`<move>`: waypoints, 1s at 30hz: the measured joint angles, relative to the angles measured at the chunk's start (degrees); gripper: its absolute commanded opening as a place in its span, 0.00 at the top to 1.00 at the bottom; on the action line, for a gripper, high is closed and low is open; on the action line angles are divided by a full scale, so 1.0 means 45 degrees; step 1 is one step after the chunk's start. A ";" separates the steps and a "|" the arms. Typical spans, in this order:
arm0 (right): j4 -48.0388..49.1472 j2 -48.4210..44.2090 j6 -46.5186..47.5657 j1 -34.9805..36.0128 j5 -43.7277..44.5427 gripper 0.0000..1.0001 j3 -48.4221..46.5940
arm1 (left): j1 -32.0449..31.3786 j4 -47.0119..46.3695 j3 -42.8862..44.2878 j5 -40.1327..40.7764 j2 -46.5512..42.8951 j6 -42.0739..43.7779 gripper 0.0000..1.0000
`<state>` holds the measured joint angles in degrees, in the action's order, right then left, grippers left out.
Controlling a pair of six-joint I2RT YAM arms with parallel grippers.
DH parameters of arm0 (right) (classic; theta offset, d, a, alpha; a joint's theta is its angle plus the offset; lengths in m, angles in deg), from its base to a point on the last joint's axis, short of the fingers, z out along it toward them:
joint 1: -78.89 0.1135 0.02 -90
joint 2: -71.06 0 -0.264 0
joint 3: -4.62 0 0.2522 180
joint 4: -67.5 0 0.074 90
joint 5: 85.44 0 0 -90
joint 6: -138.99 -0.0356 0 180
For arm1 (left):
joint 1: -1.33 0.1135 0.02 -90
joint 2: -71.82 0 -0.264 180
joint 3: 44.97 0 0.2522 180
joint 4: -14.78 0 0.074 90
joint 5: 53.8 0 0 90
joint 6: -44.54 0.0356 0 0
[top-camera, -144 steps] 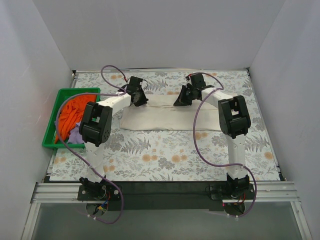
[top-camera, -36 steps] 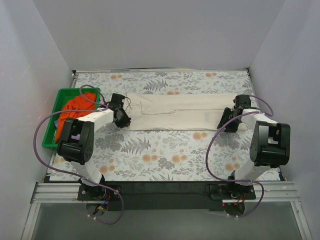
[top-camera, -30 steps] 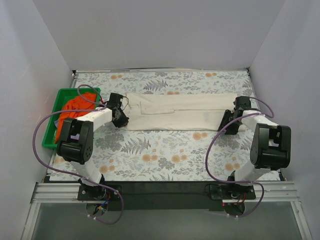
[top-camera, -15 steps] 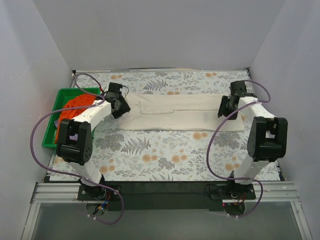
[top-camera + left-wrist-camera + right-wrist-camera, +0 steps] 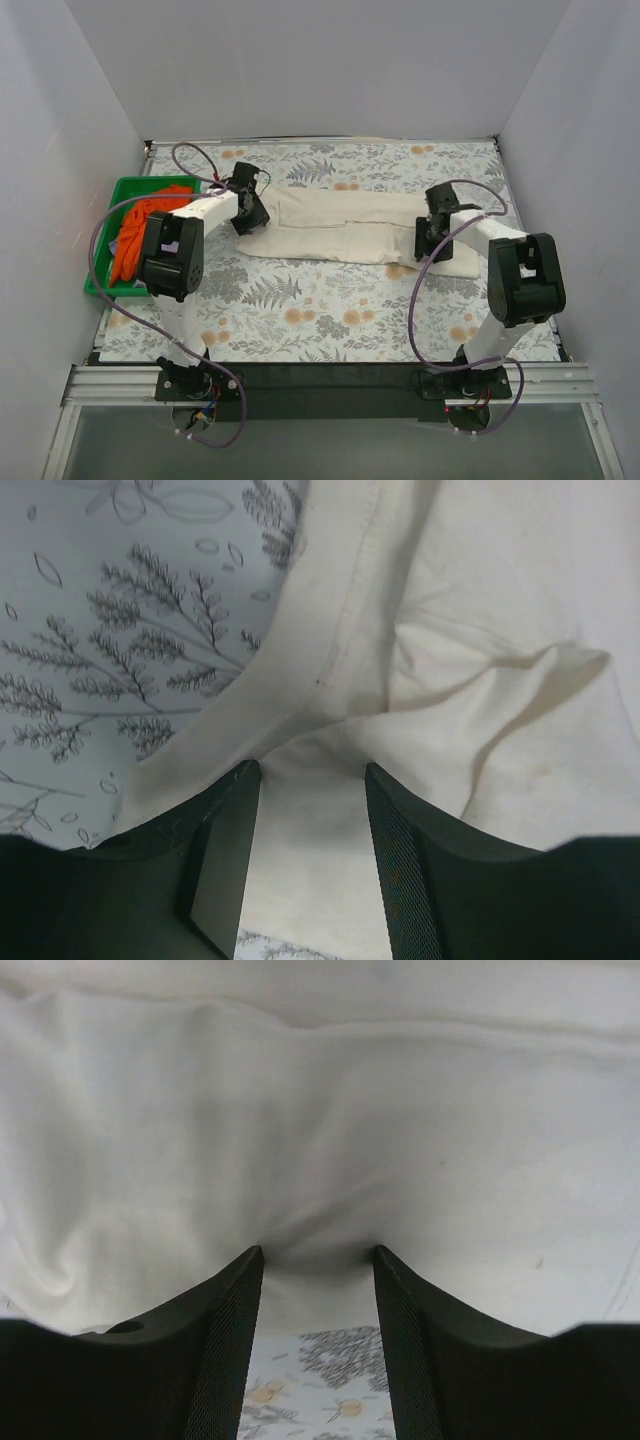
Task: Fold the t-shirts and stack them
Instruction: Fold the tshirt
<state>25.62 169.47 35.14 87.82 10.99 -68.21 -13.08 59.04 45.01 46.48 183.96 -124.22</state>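
Jaws seemingly straddle cream t-shirt (image 5: pixel 450 680) hem.

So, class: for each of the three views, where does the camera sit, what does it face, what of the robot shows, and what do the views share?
Top external: high behind the bases, facing down; shows both arms, the cream t-shirt and green tray.
Left wrist: on the left arm, facing down past its fingers at the shirt's hem.
Right wrist: on the right arm, facing down past its fingers at bunched cloth.
Shared: all three show the cream t-shirt on the floral table.
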 measured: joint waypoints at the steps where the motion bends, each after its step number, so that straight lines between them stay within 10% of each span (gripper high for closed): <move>1: -0.0024 -0.0233 -0.0015 0.0427 0.0000 0.52 0.0296 | 0.0034 -0.0010 0.0325 0.0102 0.0267 0.0092 0.56; 19: -0.2132 -0.1365 -0.1302 1.0273 -0.4600 0.49 0.1525 | 0.0651 0.1506 1.0608 0.1564 0.6936 0.2356 0.53; 30: -0.4469 -0.0680 -0.1166 1.0715 -0.3599 0.37 -0.1724 | 0.0714 0.0539 0.9000 0.1258 0.5843 0.2399 0.25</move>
<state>5.51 166.41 29.89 136.04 -5.20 -75.97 -9.87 61.47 85.51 52.14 210.25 -113.42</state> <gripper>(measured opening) 0.611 0.729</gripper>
